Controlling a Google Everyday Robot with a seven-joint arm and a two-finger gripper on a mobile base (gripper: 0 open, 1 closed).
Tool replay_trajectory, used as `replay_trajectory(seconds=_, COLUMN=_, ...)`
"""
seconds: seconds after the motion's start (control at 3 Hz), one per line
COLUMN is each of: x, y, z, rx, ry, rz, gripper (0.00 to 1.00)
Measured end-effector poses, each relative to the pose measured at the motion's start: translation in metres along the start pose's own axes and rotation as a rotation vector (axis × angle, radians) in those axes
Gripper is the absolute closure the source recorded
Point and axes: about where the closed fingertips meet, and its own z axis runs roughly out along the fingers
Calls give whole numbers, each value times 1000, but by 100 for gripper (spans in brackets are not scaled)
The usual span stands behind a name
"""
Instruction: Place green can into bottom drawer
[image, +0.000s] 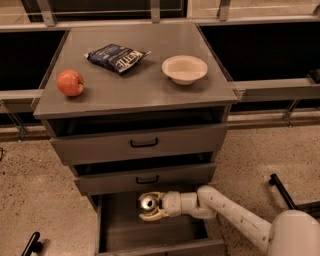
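The bottom drawer (150, 235) is pulled out under the two upper drawers, a plain grey tray. My gripper (146, 206) reaches in from the right, over the back of this drawer just below the middle drawer's front. It is shut on the green can (147, 202), held upright with its silver top facing the camera. The can's green body is mostly hidden by the fingers (151, 216). The can hangs above the drawer floor, not resting on it.
On the cabinet top sit a red apple (70, 82) at the left, a dark chip bag (117, 57) at the back, and a white bowl (184, 68) at the right. The two upper drawers (144, 143) stand slightly open. My white arm (235, 215) crosses from the lower right.
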Motion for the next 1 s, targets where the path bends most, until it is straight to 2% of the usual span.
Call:
replay_trajectory(seconds=0.33, x=72, y=0, z=4, rx=6, ry=-13, rz=25, gripper=100)
replay_trajectory(seconds=0.67, x=125, y=0, z=6, rx=11, ry=-36, rz=35, gripper=100)
replay_trajectory(seconds=1.0, x=152, y=-7, z=18, rx=11, ry=-52, rz=11, gripper=82)
